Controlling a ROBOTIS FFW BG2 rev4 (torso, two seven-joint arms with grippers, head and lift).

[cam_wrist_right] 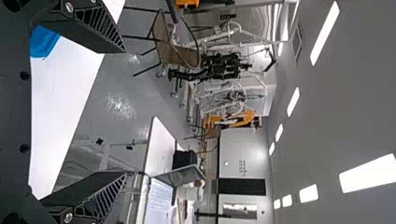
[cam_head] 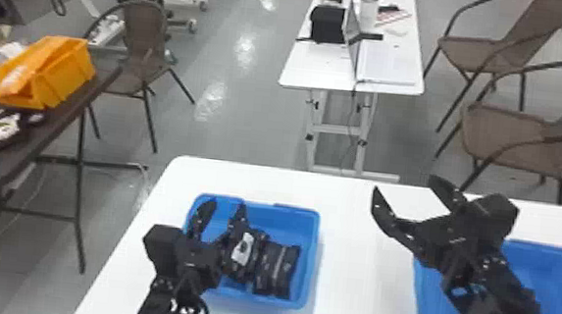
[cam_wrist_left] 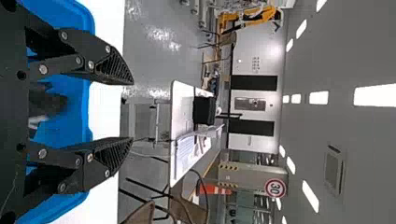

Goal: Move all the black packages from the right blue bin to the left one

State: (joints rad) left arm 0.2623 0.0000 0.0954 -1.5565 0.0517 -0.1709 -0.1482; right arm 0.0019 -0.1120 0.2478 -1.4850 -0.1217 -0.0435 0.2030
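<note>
The black packages [cam_head: 277, 270] sit in the left bin [cam_head: 307, 270], running front to back, just right of the partly open left claw [cam_head: 226, 205], the nearer. The right claw [cam_head: 404, 184], open wide, is probably finished.

Left blue bin [cam_head: 310, 265] smooth plastic; floor [cam_head: 233, 130] glossy.

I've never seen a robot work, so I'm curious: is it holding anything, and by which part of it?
Nothing: the left end effector and right end effector both stand open and empty; black packages lie in the left bin.
</note>
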